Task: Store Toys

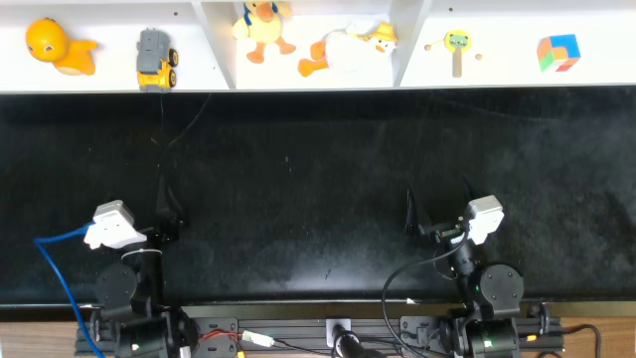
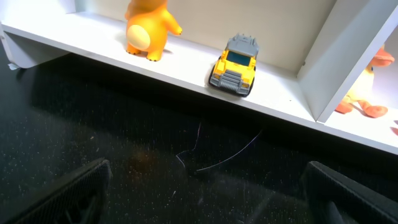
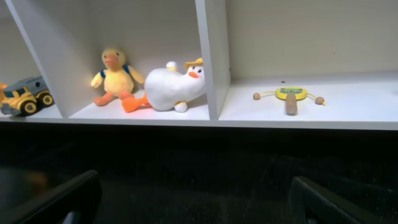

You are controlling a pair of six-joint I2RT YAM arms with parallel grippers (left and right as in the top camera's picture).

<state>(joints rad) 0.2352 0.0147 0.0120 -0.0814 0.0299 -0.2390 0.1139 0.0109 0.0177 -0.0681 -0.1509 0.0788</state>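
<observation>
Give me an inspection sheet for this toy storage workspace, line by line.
Surface: black mat.
Job's things: orange dinosaur-like figure and yellow truck in the left bay of the white shelf; yellow plush duck and white plush goose in the middle; rattle and coloured cube in the right.
Clutter: thin pale strand on the mat.
Grippers: left gripper and right gripper open, empty, above the mat.
Cables: blue cable by left arm's base; black cable by the right's.
Surroundings: nothing seen.

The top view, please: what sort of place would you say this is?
Probably a robotics lab bench: a black tabletop, a white shelf holding a toy truck and a plush duck, with the left arm and right arm at its near edge.
</observation>
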